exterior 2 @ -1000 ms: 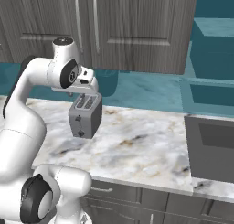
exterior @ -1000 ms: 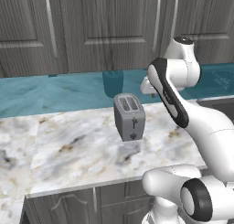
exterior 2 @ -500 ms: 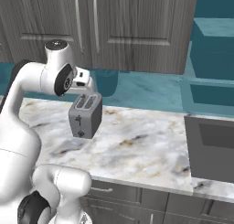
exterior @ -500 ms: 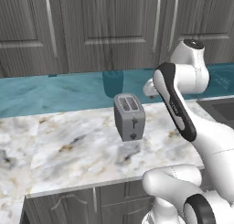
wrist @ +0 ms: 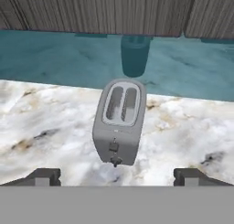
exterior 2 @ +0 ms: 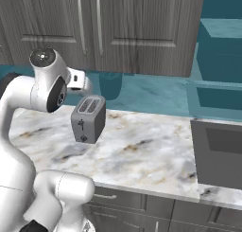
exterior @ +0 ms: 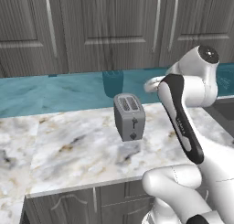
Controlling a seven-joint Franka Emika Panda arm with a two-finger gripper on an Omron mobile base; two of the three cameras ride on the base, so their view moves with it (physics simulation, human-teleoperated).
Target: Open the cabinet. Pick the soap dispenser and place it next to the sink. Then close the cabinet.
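Observation:
The cabinet [exterior: 123, 31] [exterior 2: 123, 27] spans the wall above the counter, its dark grey doors shut and their long silver bar handles side by side. Its lower edge runs along the top of the hand view [wrist: 105, 10]. My gripper [wrist: 117, 175] is open, its two dark fingertips [wrist: 43, 175] far apart with nothing between them, and it hangs above the marble worktop in front of the toaster. The sink [exterior 2: 220, 155] is a dark basin at the counter's right end. The soap dispenser is out of view.
A grey two-slot toaster [exterior: 129, 115] [exterior 2: 88, 118] [wrist: 119, 122] stands in the middle of the marble worktop [exterior: 68, 145]. Behind it, against the teal backsplash, is a teal cup-shaped form [wrist: 135, 56]. Base units with short handles [exterior 2: 142, 212] run below the counter edge.
My arm's upper joints have swung away from the toaster. The toaster and cabinet doors have not moved.

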